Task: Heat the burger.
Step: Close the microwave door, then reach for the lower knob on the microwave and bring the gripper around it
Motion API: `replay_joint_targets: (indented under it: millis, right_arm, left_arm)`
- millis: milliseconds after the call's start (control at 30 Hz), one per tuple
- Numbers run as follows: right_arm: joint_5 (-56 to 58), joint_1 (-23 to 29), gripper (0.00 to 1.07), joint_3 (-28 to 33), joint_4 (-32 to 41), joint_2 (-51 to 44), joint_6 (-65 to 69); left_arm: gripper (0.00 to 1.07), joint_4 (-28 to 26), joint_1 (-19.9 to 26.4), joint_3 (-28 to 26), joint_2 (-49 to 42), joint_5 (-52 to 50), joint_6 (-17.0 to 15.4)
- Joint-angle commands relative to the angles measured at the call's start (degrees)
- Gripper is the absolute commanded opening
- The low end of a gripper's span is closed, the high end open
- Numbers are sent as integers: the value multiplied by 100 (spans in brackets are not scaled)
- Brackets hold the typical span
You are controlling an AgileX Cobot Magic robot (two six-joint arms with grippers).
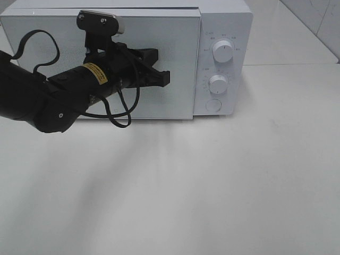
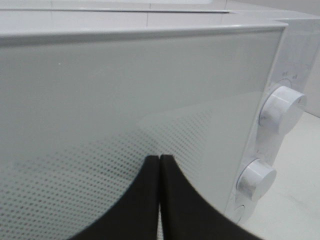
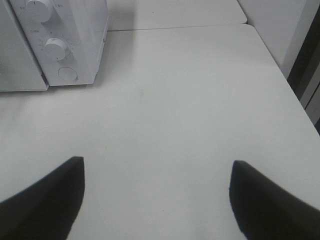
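Nowhere in these views does the burger show: it is not on the tabletop (image 1: 212, 186), and neither arm carries it. The microwave (image 1: 223, 21) has its door (image 1: 53, 42) slightly ajar, and the dotted glass gives no look inside, so whether the burger sits in there I cannot tell

The left fingers (image 2: 145, 200) are pressed together with nothing between them, their tips close in front of the door – touching or not, I cannot say. The right fingers (image 3: 50, 195) stand wide apart over bare tabletop, holding nothing, well to the side of the microwave

As for handling, a burger is likely light, soft and stacked loosely. A squeeze on the bun would dent it, and the layers would probably slide over one another if it tilts. Any greasy or glossy surface would be slippery too. The safer hold, by my judgement, is on whatever dish carries it, taken at the rim and kept level – not on the food itself

Once the door is pushed closed, the upper knob (image 1: 222, 51), lower knob (image 1: 218, 83) and round button (image 1: 213, 105) look like the parts that matter next
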Motion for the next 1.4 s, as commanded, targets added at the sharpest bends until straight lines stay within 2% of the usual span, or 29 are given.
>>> replay_joint_targets:
  millis: [33,233,433,533,700,967,1033,1133,1200,1233,1267,1300,1333,1367,1400]
  right_arm:
    - [-52,-34,76,6,-23,-155,-46]
    - [-52,-34,76,6,-23,-155,-46]
    - [-52,-34,76,6,-23,-155,-46]
    - [-52,-34,76,6,-23,-155,-46]
    - [-52,-34,76,6,-23,-155,-46]
    - [-52,-34,76,6,-23,-155,-46]
    - [-52,-34,76,6,-23,-155,-46]
    - [-52,-34,76,6,-23,-155,-46]
    - [-52,-34,76,6,-23,-155,-46]
    - [-52,-34,76,6,-23,-155,-46]
    - [-52,-34,76,6,-23,-155,-46]
    - [-52,-34,76,6,-23,-155,-46]
    - [-52,-34,76,6,-23,-155,-46]
    - [-52,-34,76,6,-23,-155,-46]
    - [-52,-34,76,6,-23,-155,-46]
  left_arm:
    - [0,-647,109,-304,115,-17,-23]
    - [0,-710,160,-424,223,-40,-23]
    - [0,-682,292,-825,332,-17,-57]
    - [0,-504,264,-871,332,0,-195]
    - [0,-258,166,-854,269,229,-195]
    - [0,-206,-132,-321,-189,332,-166]
    - [0,-206,-206,11,-401,504,-178]
    - [3,-172,-241,178,-573,951,-178]
    - [27,-143,-269,235,-842,2166,-166]
    - [27,-143,-269,235,-842,2166,-166]
    - [56,-120,-269,235,-1008,3083,-166]
    - [71,-120,-269,235,-1089,3507,-166]
    - [71,-120,-269,235,-1089,3507,-166]
    - [94,-120,-269,235,-1272,4309,-166]
    - [94,-120,-269,235,-1272,4309,-166]
